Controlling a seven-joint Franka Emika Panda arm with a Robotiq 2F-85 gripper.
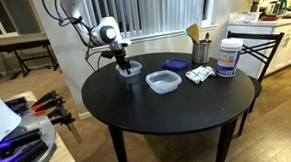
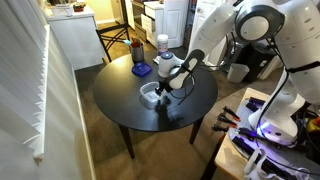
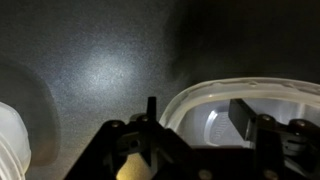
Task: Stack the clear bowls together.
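A clear bowl (image 1: 132, 71) sits at the back left of the round black table (image 1: 137, 101), right under my gripper (image 1: 124, 64). In the wrist view the gripper (image 3: 198, 118) is open and straddles this bowl's (image 3: 235, 100) rim, with one finger inside and one outside. A second clear bowl (image 1: 164, 82) stands free near the table's middle. In an exterior view a clear bowl (image 2: 150, 93) shows beside the gripper (image 2: 163, 86). I cannot make out a third bowl as a separate thing. A pale curved edge (image 3: 8, 140) shows at the wrist view's left border.
A flat blue square (image 1: 173, 64) lies behind the free bowl. A checked cloth (image 1: 198, 75), a utensil holder (image 1: 199, 50) and a white tub with a blue label (image 1: 227, 59) stand at the right. A chair (image 1: 259, 45) stands beyond them.
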